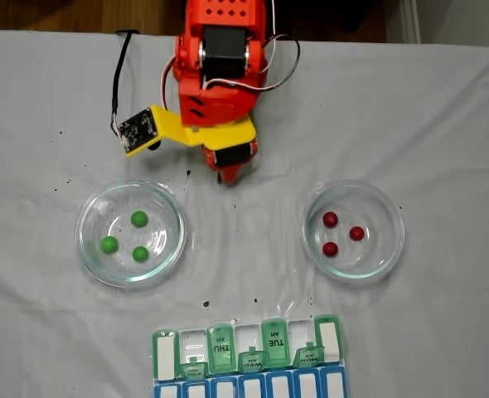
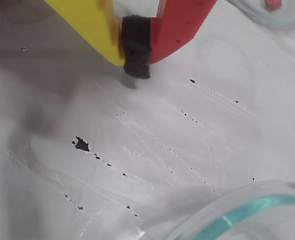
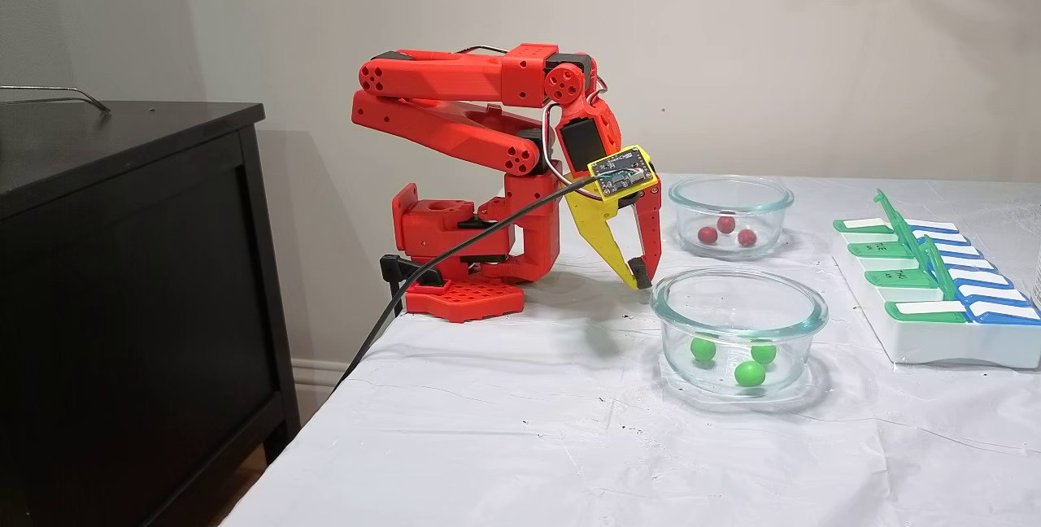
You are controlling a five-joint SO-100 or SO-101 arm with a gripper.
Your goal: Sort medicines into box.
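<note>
Overhead, a glossy red arm folds over a wrinkled white cloth on the table (image 1: pixel 443 116), its claw (image 1: pixel 227 177), one yellow finger and one red with a black foam tip, clenched on nothing. Three smooth green balls (image 1: pixel 139 219) sit in the left clear glass dish (image 1: pixel 91 203) and three dark red balls (image 1: pixel 331 219) in the right dish (image 1: pixel 394 215). Near the bottom edge lies the long pill box (image 1: pixel 163 344), translucent green lids beside a blue row.
</note>
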